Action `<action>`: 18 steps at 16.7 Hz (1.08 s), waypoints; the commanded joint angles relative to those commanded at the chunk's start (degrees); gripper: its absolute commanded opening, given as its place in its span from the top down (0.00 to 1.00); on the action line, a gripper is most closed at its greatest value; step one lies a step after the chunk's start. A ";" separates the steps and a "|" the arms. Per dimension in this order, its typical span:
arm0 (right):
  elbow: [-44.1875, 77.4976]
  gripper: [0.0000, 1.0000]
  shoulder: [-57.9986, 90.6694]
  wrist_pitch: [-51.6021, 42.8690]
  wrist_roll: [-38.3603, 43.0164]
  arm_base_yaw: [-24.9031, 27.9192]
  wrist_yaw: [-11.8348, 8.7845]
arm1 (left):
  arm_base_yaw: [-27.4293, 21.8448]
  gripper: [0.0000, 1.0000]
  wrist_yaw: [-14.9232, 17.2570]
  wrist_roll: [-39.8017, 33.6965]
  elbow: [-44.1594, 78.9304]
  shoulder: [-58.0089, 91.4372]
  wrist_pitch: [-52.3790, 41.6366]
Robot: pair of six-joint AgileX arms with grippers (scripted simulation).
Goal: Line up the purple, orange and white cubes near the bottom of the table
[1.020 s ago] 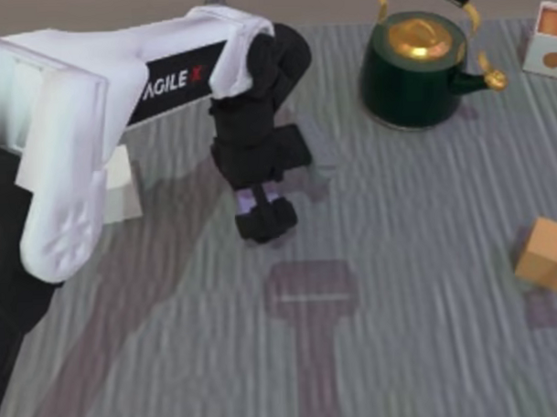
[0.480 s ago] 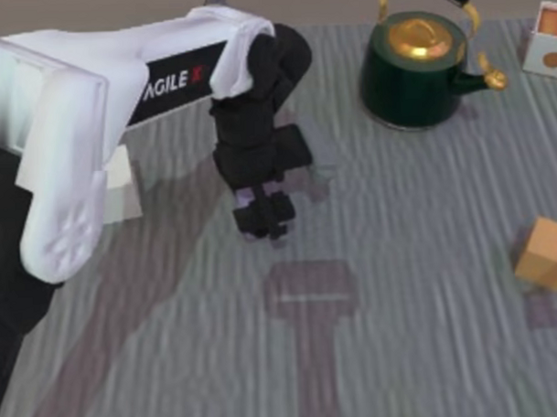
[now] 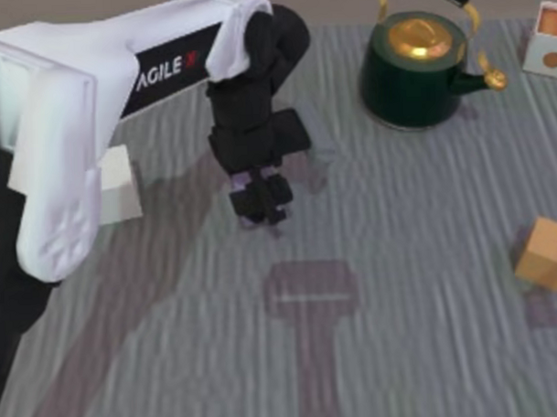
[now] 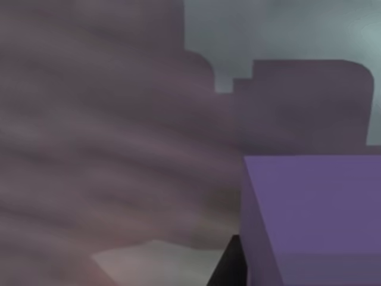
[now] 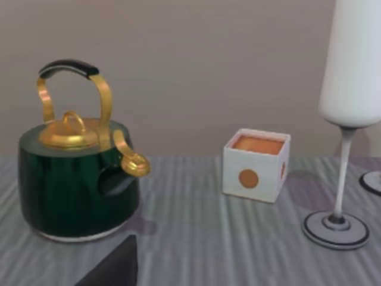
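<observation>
Left gripper (image 3: 258, 198) fingers clamped on purple cube (image 4: 312, 220) above worktop (image 3: 402, 351), cube square (no long axis); right fingers' state unclear.

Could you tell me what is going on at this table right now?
The left gripper is shut on the purple cube, near the middle of the table. The white cube sits at the left, partly under that arm, and the orange cube lies at the right edge. No line is formed yet. The right arm is out of the top view.
</observation>
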 joint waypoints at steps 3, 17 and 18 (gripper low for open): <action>0.00 0.00 0.00 0.00 0.00 0.00 0.00 | 0.26 1.00 -0.04 0.19 5.30 -1.03 -7.17; 0.00 0.00 0.00 0.00 0.00 0.00 0.00 | -14.23 1.00 -0.05 -6.04 -1.46 -8.35 -7.22; 0.00 0.00 0.00 0.00 0.00 0.00 0.00 | -17.36 1.00 -0.04 -7.15 -3.26 -9.58 -6.85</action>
